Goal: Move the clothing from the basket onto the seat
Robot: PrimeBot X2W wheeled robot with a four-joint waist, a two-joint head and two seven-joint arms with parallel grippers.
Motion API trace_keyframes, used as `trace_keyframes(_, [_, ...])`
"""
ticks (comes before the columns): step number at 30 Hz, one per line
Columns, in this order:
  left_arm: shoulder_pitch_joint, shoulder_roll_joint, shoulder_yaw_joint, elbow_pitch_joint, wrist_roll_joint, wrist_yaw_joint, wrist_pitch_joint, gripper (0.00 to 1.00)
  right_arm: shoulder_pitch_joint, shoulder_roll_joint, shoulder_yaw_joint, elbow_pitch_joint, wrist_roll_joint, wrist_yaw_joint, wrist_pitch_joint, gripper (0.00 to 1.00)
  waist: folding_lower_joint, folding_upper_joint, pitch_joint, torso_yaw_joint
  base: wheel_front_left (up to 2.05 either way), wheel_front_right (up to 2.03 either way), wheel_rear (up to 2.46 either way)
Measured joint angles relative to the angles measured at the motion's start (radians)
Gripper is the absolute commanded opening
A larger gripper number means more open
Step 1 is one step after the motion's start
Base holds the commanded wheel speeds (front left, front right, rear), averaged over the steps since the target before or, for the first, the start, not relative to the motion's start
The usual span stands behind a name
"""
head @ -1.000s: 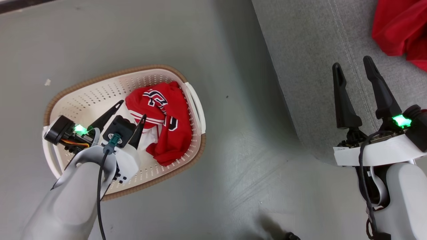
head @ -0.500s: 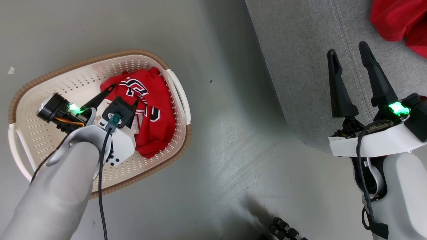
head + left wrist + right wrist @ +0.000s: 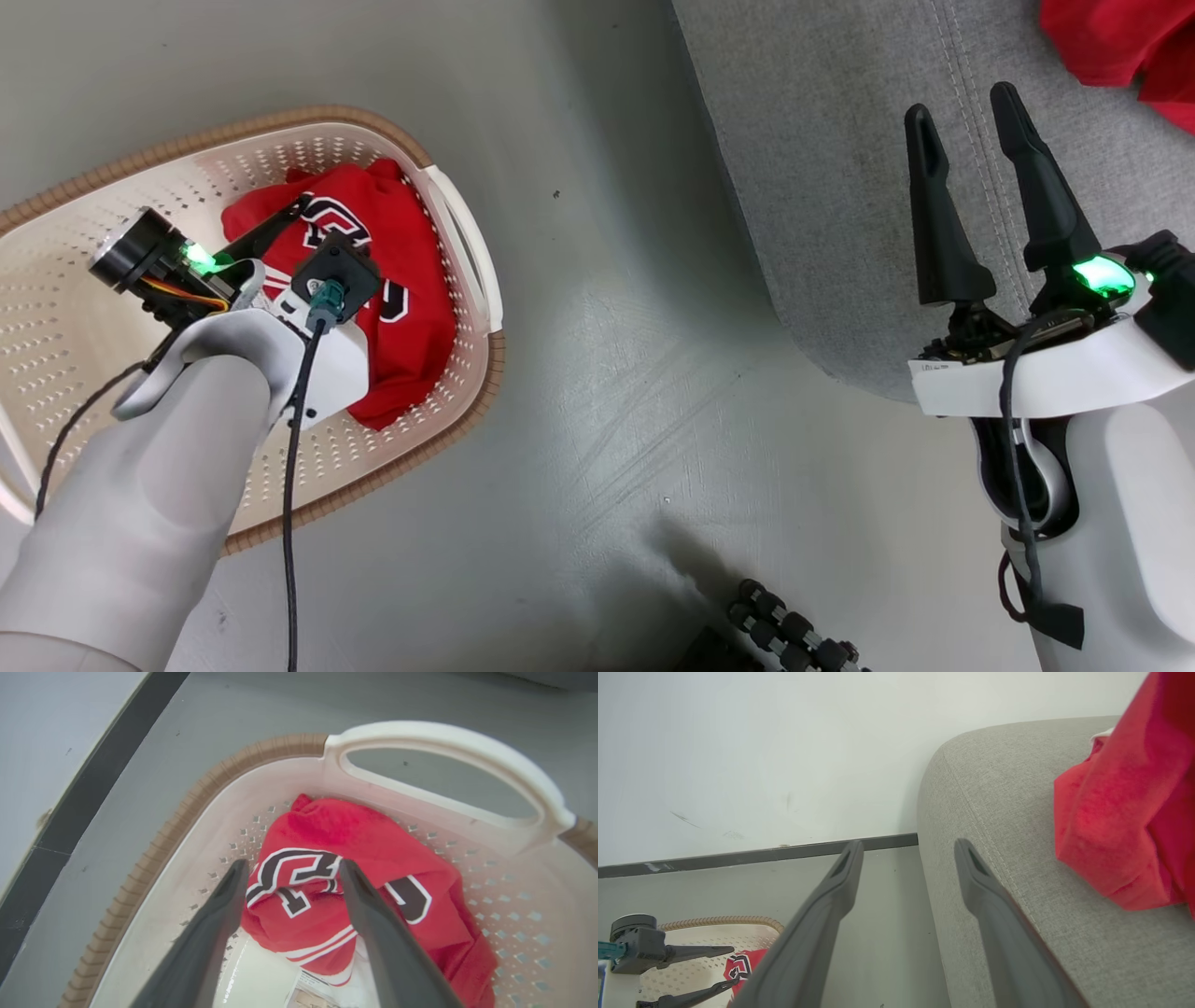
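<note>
One red garment of the clothing (image 3: 411, 280) lies crumpled in the cream basket (image 3: 280, 126) on the floor, at the end by a white handle (image 3: 444, 742). My left gripper (image 3: 331, 219) reaches down into the basket. It is open, its fingers (image 3: 224, 914) astride the black-and-white lettering (image 3: 293, 864) without pinching the fabric. A second red garment (image 3: 1120, 42) rests on the grey seat (image 3: 822, 140). My right gripper (image 3: 960, 103) hovers open over the seat's left edge, nothing between its fingers, left of that garment (image 3: 1125, 812).
The basket stands on a grey floor (image 3: 607, 373) left of the seat. A white wall with a dark baseboard (image 3: 738, 856) runs behind. A paper label (image 3: 313, 994) lies on the basket's bottom. A black ribbed part (image 3: 794, 635) shows at the lower edge.
The head camera has shifted, sliding the whole picture left and up. My left gripper has gone from beside the red garment to over its lettering, deeper in the basket. Both stay open.
</note>
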Motion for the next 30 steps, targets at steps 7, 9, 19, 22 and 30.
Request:
trace_keyframes(7, [-0.045,0.004,-0.021,0.035,0.044,0.004,0.02,1.0,-0.017,0.0,0.013,0.004,0.014,0.0,0.0,1.0,0.0,0.0,0.023,-0.017,0.0,0.0,0.0])
trace_keyframes(9, [-0.057,0.002,-0.026,0.046,0.052,0.01,0.031,1.0,-0.019,0.0,0.016,0.005,0.015,0.0,0.0,1.0,0.0,0.0,0.029,-0.022,0.0,0.0,0.0])
trace_keyframes(19, [-0.077,-0.006,-0.041,0.115,0.074,0.017,0.074,0.0,-0.035,0.0,0.02,0.019,0.035,0.0,0.0,1.0,0.0,0.0,0.043,-0.037,0.0,0.0,0.0])
trace_keyframes(22, [-0.077,-0.006,-0.041,0.129,0.075,0.024,0.074,0.0,-0.035,0.001,0.019,0.021,0.035,0.0,0.0,1.0,0.0,0.0,0.042,-0.036,0.0,0.0,0.0])
trace_keyframes(30, [-0.078,-0.022,-0.031,0.136,0.072,0.042,0.063,0.0,-0.038,0.001,0.002,0.03,0.035,0.0,0.0,1.0,0.0,0.0,0.037,-0.025,0.0,0.0,0.0])
